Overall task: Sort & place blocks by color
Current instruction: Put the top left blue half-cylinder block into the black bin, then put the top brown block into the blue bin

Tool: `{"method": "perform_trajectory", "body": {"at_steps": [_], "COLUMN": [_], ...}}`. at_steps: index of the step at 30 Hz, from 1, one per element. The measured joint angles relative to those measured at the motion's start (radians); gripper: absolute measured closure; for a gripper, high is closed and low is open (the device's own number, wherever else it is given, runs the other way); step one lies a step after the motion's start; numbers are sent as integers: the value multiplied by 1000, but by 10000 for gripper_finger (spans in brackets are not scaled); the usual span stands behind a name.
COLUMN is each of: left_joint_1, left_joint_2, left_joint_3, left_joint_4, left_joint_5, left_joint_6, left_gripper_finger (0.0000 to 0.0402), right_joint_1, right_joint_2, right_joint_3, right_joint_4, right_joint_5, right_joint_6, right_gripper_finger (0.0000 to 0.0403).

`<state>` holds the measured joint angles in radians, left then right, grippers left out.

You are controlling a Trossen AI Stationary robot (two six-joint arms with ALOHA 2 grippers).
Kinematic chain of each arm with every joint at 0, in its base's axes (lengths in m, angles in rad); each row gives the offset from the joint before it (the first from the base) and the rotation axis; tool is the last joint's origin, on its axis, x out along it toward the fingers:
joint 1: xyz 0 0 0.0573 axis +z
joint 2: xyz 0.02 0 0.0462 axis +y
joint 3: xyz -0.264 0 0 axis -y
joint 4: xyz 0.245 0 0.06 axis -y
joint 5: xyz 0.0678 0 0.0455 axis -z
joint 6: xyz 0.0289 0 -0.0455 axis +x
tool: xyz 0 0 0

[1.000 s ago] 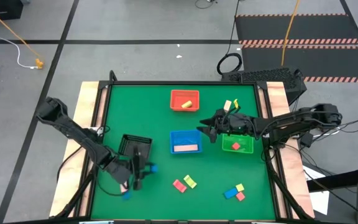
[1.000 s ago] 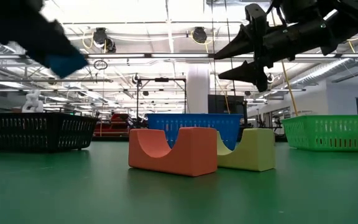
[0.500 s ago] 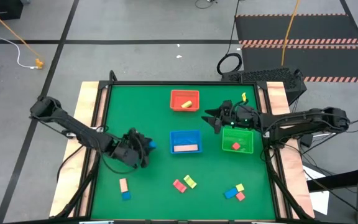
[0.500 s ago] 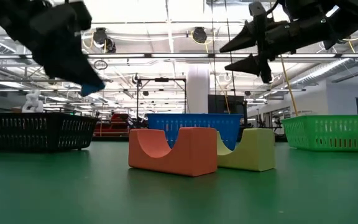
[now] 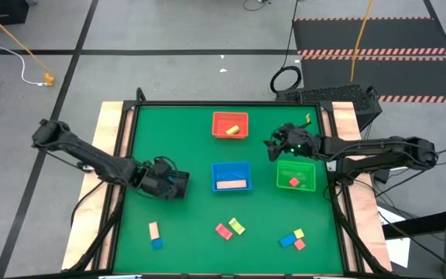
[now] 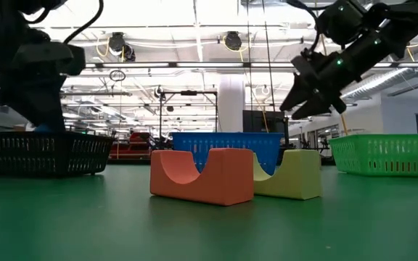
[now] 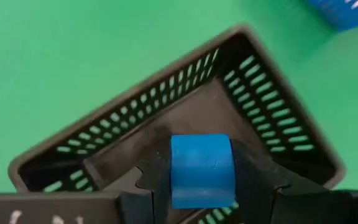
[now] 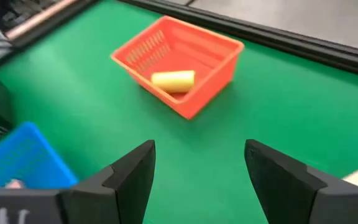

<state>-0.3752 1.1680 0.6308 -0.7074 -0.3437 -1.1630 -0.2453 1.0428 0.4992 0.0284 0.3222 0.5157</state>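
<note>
Looked like big open lab or industrial hall to me. Saw exposed ceiling trusses [image 6: 194,67], round hanging lamps [image 6: 232,40], white pillar [image 6: 231,94]. Grey concrete floor [image 5: 176,70], hazard-striped mat [image 5: 378,46], green-topped table [image 5: 184,139] on frame.

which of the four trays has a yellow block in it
The red tray, at the far middle of the table: one yellow block lies in it. The blue tray holds a pale block, the green tray a red one.

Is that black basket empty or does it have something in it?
Seemingly empty: the black basket shows bare floor; part is hidden behind the held blue block.
</note>
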Motion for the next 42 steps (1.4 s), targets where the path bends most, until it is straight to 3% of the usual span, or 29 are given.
{"method": "perform_trajectory", "body": {"at_steps": [5,12,17,22,26,42], "left_joint_1": [0,0,0,0,0,0], "left_joint_2": [18,17,16,3,-25,-246], "left_joint_3": [0,0,0,0,0,0], "left_joint_4": [2,4,9,26,29,31], "left_joint_5": [1,3,4,7,7,-58], "left_joint_6": [-3,-25,-25,-25,-25,55], "left_gripper_finger": [250,201,194,194,193,192], "right_joint_1": [-5,-6,-56,-117,-164,-182], "right_joint_2": [0,0,1,1,19,336], "right_joint_3": [0,0,0,0,0,0], "right_joint_4": [-50,-91,-146,-214,-231,-48], "right_joint_5": [77,97,106,290,305,305], "right_joint_6": [-17,-76,109,242,331,451], "right_gripper_finger": [163,162,162,162,162,162]}}
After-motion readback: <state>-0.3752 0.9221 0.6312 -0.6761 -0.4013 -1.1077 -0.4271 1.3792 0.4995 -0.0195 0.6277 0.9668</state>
